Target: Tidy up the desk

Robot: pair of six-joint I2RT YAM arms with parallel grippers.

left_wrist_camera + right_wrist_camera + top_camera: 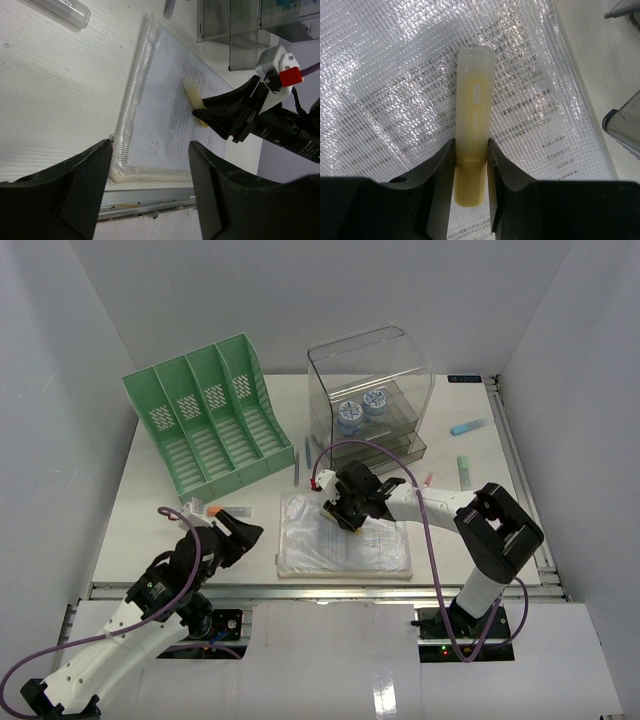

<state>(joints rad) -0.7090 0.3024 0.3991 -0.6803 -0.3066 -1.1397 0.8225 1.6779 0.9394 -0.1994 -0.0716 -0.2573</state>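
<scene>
The white desk (140, 500) holds a clear mesh document pouch (340, 545) with printed sheets near its front edge. My right gripper (340, 510) is shut on a pale yellow highlighter (475, 100), its fingers (442, 170) clamping the body below the cap. The highlighter is over the middle of the pouch (395, 100); I cannot tell whether it touches. The left wrist view shows the highlighter (192, 97) and right gripper (212, 117) on the pouch (155, 100). My left gripper (245, 535) is open and empty, just left of the pouch's front left corner (150, 150).
A green slotted file rack (205, 420) stands back left, a clear drawer box (372, 390) with tape rolls back centre. Pens (300, 462) lie between them. A blue marker (467, 426) and green marker (465, 472) lie right. An orange-capped marker (215, 510) lies by my left gripper.
</scene>
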